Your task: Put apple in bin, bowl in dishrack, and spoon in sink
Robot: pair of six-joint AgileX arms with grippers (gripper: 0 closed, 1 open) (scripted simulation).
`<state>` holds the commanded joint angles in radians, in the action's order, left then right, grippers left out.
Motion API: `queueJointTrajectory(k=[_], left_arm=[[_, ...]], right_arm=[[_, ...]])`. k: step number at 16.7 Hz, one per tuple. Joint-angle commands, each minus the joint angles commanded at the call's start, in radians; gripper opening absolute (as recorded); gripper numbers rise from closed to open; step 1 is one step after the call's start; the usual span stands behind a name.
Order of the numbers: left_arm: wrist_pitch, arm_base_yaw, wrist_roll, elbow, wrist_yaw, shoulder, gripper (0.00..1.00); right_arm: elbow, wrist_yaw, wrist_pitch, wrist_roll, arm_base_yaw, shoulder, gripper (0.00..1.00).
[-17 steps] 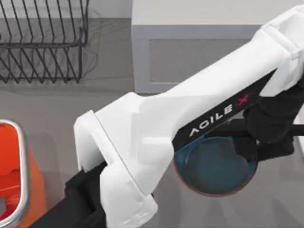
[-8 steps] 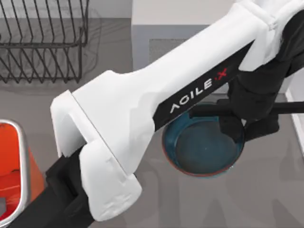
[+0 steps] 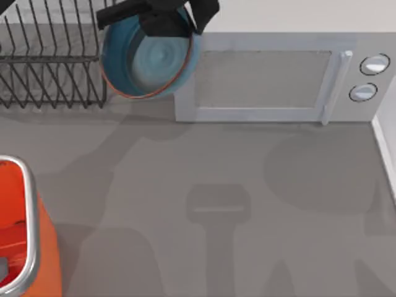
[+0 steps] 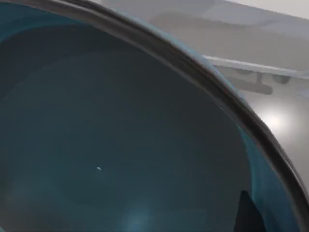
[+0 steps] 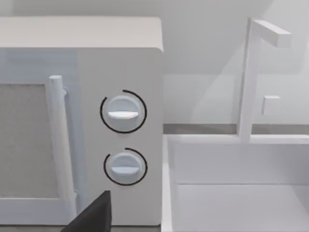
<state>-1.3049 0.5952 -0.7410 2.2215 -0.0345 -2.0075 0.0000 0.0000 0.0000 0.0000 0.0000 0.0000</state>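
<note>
Grey-white microwave (image 3: 266, 77) is sitting to the right of your left gripper (image 3: 162, 18), the wire dishrack (image 3: 49, 68) to its left. Its fingers are clamping the teal bowl (image 3: 148, 59) by the far rim, tilted, hanging just beside the rack's right end. The bin (image 3: 18, 229) is waiting well below.

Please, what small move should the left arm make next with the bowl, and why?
Probably carry it a little further toward the top view's left, then lower it. The wide teal-blue bowl with reddish-brown rim, held by the left gripper, overlaps just the right edge of the dark wire dishrack, beside the grey microwave.
</note>
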Motion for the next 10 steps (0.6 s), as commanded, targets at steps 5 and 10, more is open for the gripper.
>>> queueJointTrajectory(k=[5, 10], left_arm=[[0.428, -0.317, 0.242, -0.426, -0.059, 0.465, 0.0], [0.813, -0.587, 0.506, -0.813, -0.124, 0.857, 0.0]], right_arm=[[0.0, 0.0, 0.0, 0.0, 0.0, 0.0, 1.0], [0.0, 0.0, 0.0, 0.0, 0.0, 0.0, 1.0]])
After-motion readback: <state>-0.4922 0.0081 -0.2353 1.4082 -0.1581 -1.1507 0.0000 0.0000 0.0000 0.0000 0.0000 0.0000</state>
